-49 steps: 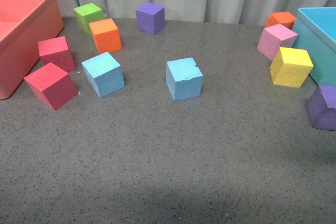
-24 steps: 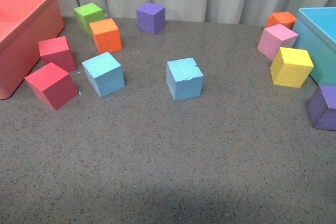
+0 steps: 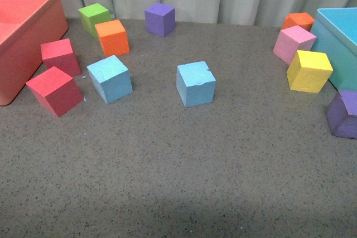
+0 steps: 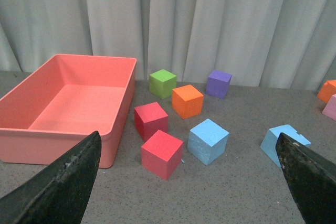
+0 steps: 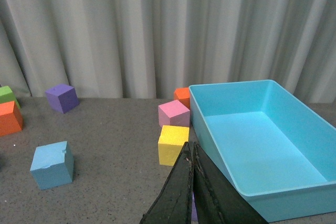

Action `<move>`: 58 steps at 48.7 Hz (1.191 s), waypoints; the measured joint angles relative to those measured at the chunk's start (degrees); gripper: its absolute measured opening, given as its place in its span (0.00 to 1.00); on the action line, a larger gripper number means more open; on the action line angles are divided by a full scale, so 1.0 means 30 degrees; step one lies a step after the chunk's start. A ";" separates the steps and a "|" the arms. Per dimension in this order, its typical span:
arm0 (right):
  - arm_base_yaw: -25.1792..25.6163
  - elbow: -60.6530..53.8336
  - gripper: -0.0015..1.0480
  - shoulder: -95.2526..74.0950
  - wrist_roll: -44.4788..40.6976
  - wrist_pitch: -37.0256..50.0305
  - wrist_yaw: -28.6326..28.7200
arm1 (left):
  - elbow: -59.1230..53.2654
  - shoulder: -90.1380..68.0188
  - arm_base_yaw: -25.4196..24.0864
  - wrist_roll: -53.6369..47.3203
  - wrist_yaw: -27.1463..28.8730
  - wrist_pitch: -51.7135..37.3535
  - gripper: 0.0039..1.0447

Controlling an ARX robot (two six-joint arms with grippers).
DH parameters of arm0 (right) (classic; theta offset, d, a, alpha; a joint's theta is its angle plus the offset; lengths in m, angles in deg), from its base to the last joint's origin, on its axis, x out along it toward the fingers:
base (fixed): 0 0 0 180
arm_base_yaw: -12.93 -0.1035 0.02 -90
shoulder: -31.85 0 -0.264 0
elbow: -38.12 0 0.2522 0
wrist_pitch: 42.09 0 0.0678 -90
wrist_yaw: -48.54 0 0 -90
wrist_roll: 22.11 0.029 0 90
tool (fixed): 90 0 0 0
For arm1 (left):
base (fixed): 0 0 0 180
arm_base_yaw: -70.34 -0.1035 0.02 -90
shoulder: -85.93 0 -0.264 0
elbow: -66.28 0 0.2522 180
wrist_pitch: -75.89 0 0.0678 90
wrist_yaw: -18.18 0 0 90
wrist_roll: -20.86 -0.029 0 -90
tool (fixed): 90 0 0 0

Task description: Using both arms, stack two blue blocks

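Observation:
Two sky-blue blocks sit apart on the grey table: one at left centre (image 3: 110,78) and one in the middle (image 3: 196,83). Neither arm shows in the front view. In the left wrist view my left gripper (image 4: 189,182) is open and empty, its black fingers (image 4: 63,182) spread wide; the left blue block (image 4: 208,140) lies between them further off, and the other blue block (image 4: 283,142) is near one finger. In the right wrist view my right gripper (image 5: 190,153) is shut and empty, well back from the middle blue block (image 5: 51,164).
A salmon-red bin (image 3: 22,32) stands at the far left and a turquoise bin (image 3: 340,40) at the far right. Two red cubes (image 3: 54,90), orange (image 3: 112,37), green (image 3: 93,18) and purple (image 3: 160,18) cubes lie at the back left; orange, pink (image 3: 293,43), yellow (image 3: 309,71) and purple (image 3: 343,114) cubes lie at the right.

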 joint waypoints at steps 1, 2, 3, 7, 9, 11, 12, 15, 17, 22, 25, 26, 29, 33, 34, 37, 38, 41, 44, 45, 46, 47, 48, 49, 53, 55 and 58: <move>0.0000 0.0000 0.01 0.0219 0.0000 -0.0197 0.0000 | 0.0000 0.0000 0.0000 0.0000 0.0000 0.0000 0.94; 0.0000 0.0000 0.01 0.0423 0.0000 -0.0386 0.0000 | 0.0000 0.0000 0.0000 0.0000 0.0000 0.0000 0.94; 0.0000 0.0000 0.01 0.0605 0.0000 -0.0576 0.0000 | 0.0000 0.0000 0.0000 0.0000 0.0007 0.0000 0.94; 0.0000 0.0000 0.01 0.1268 0.0000 -0.1202 0.0000 | 0.0000 0.0000 0.0000 0.0000 0.0000 0.0000 0.94; 0.0000 0.0000 0.01 0.1530 0.0000 -0.1457 0.0000 | 0.0000 0.0000 0.0000 -0.0007 0.0000 0.0000 0.94; 0.0000 0.0000 0.01 0.1858 0.0000 -0.1785 0.0000 | 0.0000 0.0000 0.0000 0.0000 0.0000 0.0000 0.94; 0.0000 0.0000 0.01 0.2033 0.0000 -0.1945 0.0000 | 0.0000 0.0000 0.0000 0.0000 0.0000 0.0000 0.94; 0.0000 0.0000 0.01 0.2433 0.0000 -0.2331 0.0000 | 0.0000 0.0000 0.0000 0.0000 0.0000 0.0000 0.94; 0.0000 0.0000 0.01 0.2652 0.0000 -0.2550 0.0000 | 0.0000 0.0000 0.0000 0.0000 0.0000 0.0000 0.94; 0.0000 0.0000 0.01 0.3424 0.0000 -0.3308 0.0000 | 0.0000 0.0000 0.0000 0.0000 0.0000 0.0000 0.94; 0.0000 0.0000 0.01 0.3810 0.0000 -0.3687 0.0007 | 0.0000 0.0000 0.0000 0.0000 0.0000 0.0000 0.94; 0.0000 0.0000 0.01 0.3927 0.0000 -0.3796 0.0000 | 0.0000 0.0000 0.0000 0.0000 0.0000 0.0000 0.94; 0.0000 0.0000 0.01 0.4211 0.0000 -0.4095 0.0000 | 0.0000 0.0000 0.0000 0.0000 0.0000 0.0000 0.94; 0.0000 0.0000 0.01 0.4641 0.0000 -0.4524 0.0000 | 0.0000 0.0000 0.0000 0.0000 0.0000 0.0000 0.94; 0.0000 0.0000 0.01 0.4685 0.0000 -0.4568 0.0000 | 0.0000 0.0000 0.0000 0.0000 0.0000 0.0000 0.94; 0.0000 0.0000 0.01 0.4976 0.0000 -0.4852 0.0000 | 0.0000 0.0000 0.0000 0.0000 0.0000 0.0000 0.94; 0.0000 0.0000 0.01 0.5020 0.0000 -0.4896 0.0000 | 0.0000 0.0000 0.0000 0.0000 0.0000 0.0000 0.94; 0.0000 0.0000 0.01 0.5362 0.0000 -0.5246 0.0007 | 0.0000 0.0000 0.0000 0.0000 0.0000 0.0000 0.94; 0.0000 0.0022 0.01 0.6776 0.0000 -0.7125 0.0007 | 0.0000 0.0000 0.0000 0.0000 0.0000 0.0000 0.94; 0.0000 0.0015 0.01 0.7548 -0.0007 -0.8109 0.0058 | 0.0000 0.0000 0.0000 0.0000 0.0007 0.0000 0.94; 0.0000 0.0015 0.01 0.8072 0.0000 -0.8510 0.0051 | 0.0000 0.0000 0.0000 0.0000 0.0022 0.0000 0.94; 0.0000 0.0015 0.01 0.8364 0.0000 -0.8553 0.0051 | 0.0000 0.0000 0.0000 0.0000 0.0007 0.0000 0.94; 0.0000 0.0015 0.04 0.8597 -0.0007 -0.8575 0.0051 | 0.0000 0.0000 0.0000 0.0000 0.0007 0.0000 0.94; 0.0000 0.0015 0.08 0.8641 -0.0007 -0.8582 0.0066 | 0.0000 0.0000 0.0000 -0.0007 0.0000 0.0000 0.94; 0.0000 0.0015 0.21 0.8648 -0.0007 -0.8663 0.0058 | 0.0000 0.0007 0.0000 0.0000 0.0000 0.0000 0.94; 0.0000 0.0015 0.28 0.8648 -0.0007 -0.8663 0.0058 | 0.0000 0.0007 0.0000 0.0000 0.0007 0.0000 0.94; 0.0000 0.0015 0.36 0.8648 -0.0007 -0.8663 0.0058 | 0.0342 -0.0488 0.0204 0.0328 0.0925 0.1086 0.94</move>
